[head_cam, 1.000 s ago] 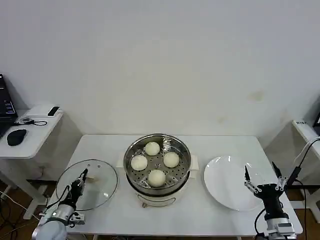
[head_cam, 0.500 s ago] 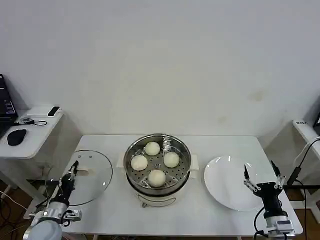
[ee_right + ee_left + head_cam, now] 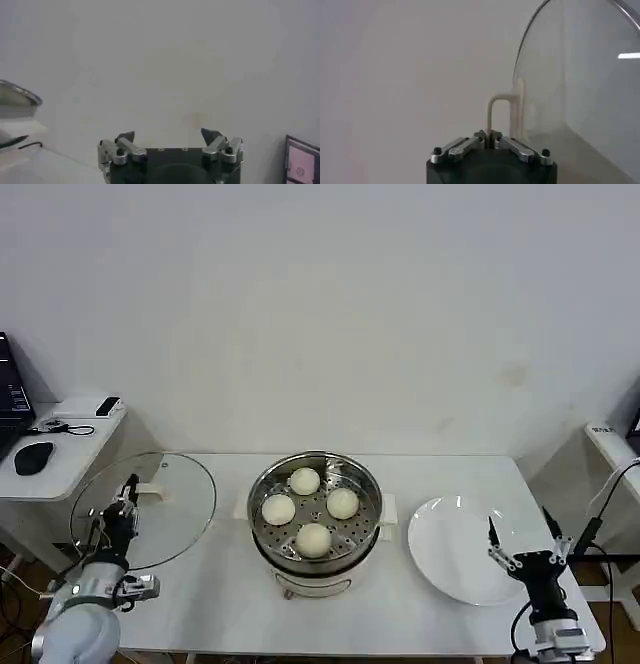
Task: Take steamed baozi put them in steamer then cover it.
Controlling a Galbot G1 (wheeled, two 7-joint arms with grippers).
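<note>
Several cream-white baozi [image 3: 313, 538] lie on the perforated tray inside the steel steamer [image 3: 372, 484] at the middle of the table. Over the table's left end my left gripper [image 3: 127, 495] is shut on the white bar handle [image 3: 496, 111] of the clear glass cover [image 3: 165, 504]. The cover is lifted off the table and tilted up, its rim [image 3: 522, 65] curving away from the handle. My right gripper [image 3: 523, 534] is open with nothing in it, at the table's front right beside the plate; the right wrist view shows its spread fingers [image 3: 169, 135] before a bare wall.
A flat white plate [image 3: 450, 554] lies right of the steamer. A white side desk [image 3: 60, 454] with a black mouse stands at the far left. Another white surface edge [image 3: 610, 446] shows at the far right.
My left gripper has raised the cover off the table and carried it up and to the left, tilting it. The right gripper has stayed put.
</note>
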